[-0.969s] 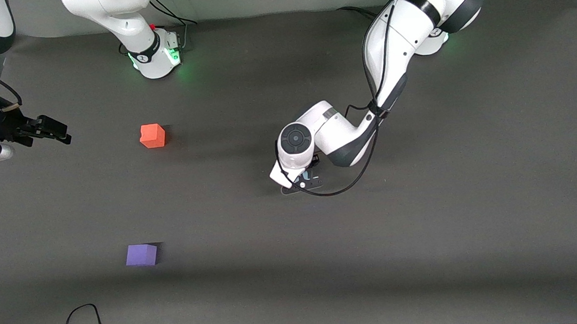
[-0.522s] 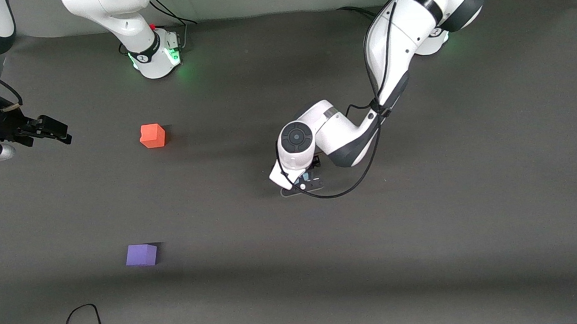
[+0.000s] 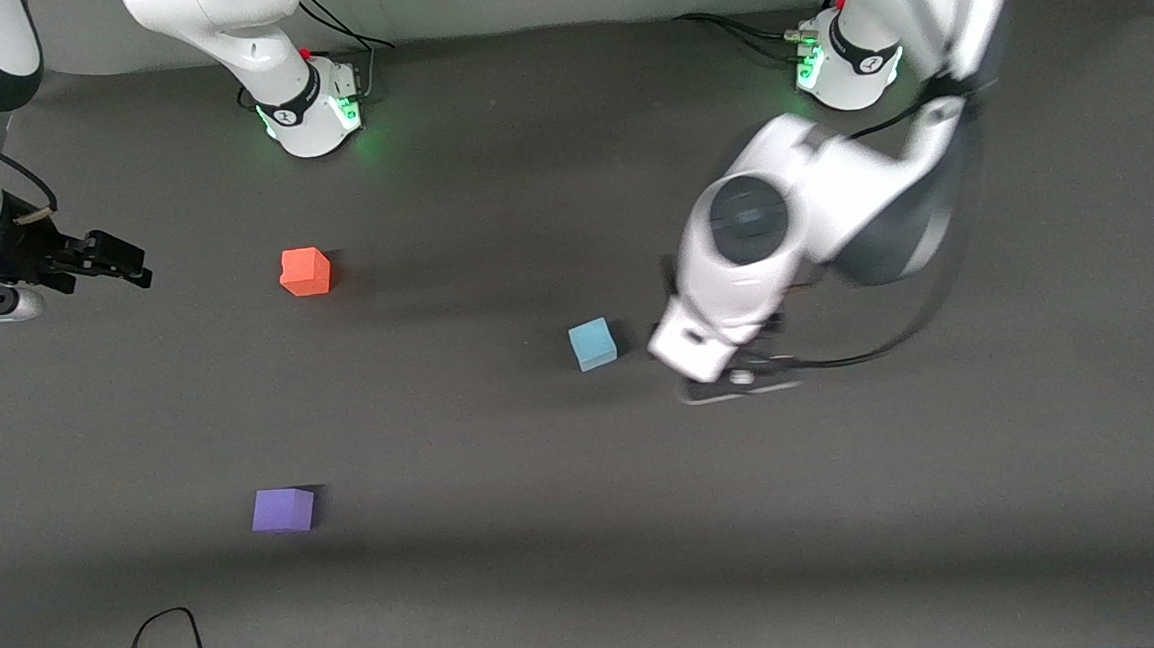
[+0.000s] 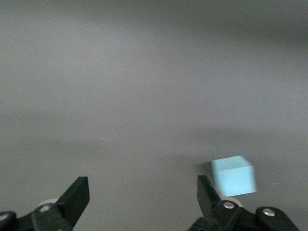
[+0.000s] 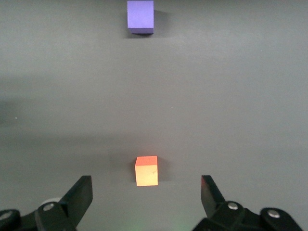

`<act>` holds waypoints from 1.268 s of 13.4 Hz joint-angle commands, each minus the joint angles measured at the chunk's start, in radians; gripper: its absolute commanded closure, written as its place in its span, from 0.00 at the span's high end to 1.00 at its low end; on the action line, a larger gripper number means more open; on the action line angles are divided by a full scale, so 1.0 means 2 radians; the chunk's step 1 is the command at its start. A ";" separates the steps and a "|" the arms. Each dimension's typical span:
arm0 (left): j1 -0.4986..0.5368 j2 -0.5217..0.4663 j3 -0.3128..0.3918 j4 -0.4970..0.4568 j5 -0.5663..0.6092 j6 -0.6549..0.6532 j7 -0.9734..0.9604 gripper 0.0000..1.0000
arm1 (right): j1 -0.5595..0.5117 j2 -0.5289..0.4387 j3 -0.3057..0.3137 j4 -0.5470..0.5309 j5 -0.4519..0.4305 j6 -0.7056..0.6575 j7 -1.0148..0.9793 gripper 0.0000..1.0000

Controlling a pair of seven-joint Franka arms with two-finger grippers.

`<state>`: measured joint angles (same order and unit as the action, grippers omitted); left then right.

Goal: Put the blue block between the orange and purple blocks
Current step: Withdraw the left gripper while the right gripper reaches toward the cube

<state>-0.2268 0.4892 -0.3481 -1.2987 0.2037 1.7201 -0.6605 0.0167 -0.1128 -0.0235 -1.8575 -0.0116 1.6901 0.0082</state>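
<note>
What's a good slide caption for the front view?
Left tool open beside the released blue block, which sits off the line between the orange block and the purple block.

Even light, motion-blurred left arm [image 3: 792,241]

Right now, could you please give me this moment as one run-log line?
blue block: on table, released, not between orange block and purple block | left gripper: open, beside it | right gripper: open, waiting

Blue block [image 3: 593,344] on table [image 3: 949,502], well apart from orange block [image 3: 304,272], purple block [image 3: 283,509]
</note>
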 commanded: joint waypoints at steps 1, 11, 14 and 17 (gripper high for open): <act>0.036 -0.053 0.029 -0.022 -0.005 -0.053 0.097 1.00 | 0.010 0.011 0.017 0.001 0.000 0.011 0.001 1.00; 0.066 -0.128 0.225 -0.063 -0.074 -0.111 0.332 1.00 | 0.009 0.133 0.179 0.087 -0.006 0.062 0.048 1.00; 0.091 -0.195 0.216 -0.156 -0.067 -0.072 0.330 1.00 | 0.009 0.177 0.239 0.090 -0.009 0.123 0.135 1.00; 0.164 -0.212 0.131 -0.180 -0.064 -0.065 0.302 1.00 | 0.009 0.238 0.299 0.117 -0.011 0.180 0.204 1.00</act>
<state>-0.0005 0.1278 0.0292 -1.5793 0.0678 1.5536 -0.0234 0.0393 0.2661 0.5058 -1.7049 -0.0130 2.0094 0.3062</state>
